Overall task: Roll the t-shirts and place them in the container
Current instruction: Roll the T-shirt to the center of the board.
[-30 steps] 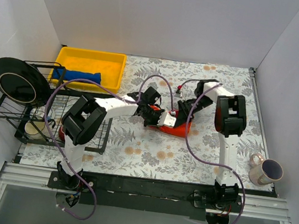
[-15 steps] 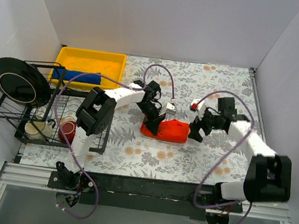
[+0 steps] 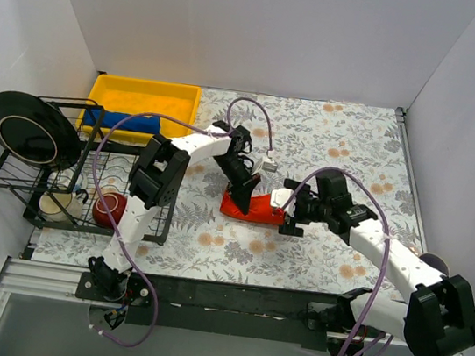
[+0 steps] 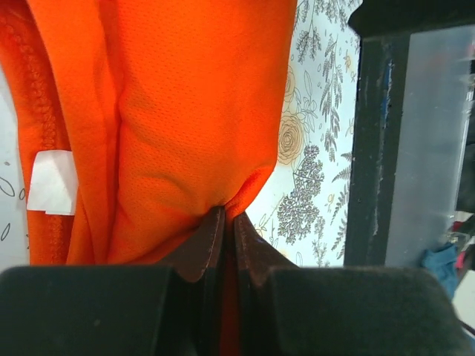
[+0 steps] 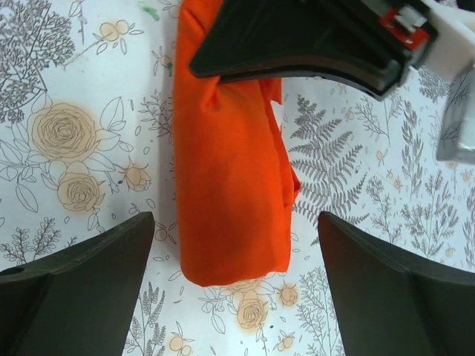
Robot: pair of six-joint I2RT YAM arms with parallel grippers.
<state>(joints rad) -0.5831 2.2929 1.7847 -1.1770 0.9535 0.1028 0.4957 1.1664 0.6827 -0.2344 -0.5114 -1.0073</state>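
Orange shirt [image 3: 255,207] lies rolled in a bundle mid-table. Left gripper [image 4: 223,219] is pinched tight on a fold at its left end. Right gripper [image 5: 236,237] has jaws wide apart, straddling the other end and holding nothing. Blue shirt [image 3: 126,120] sits rolled in the yellow bin [image 3: 149,86]. Rolling looks finished, so stowing is probably next: the right needs to close on its end, then both lift together.

Rolled orange t-shirt [image 3: 261,208] — blue t-shirt [image 3: 123,119] apart

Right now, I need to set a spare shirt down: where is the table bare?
Bare: the far strip between the yellow bin and the right wall; the near strip between the dish rack and the right arm. Crowded: around the orange t-shirt.
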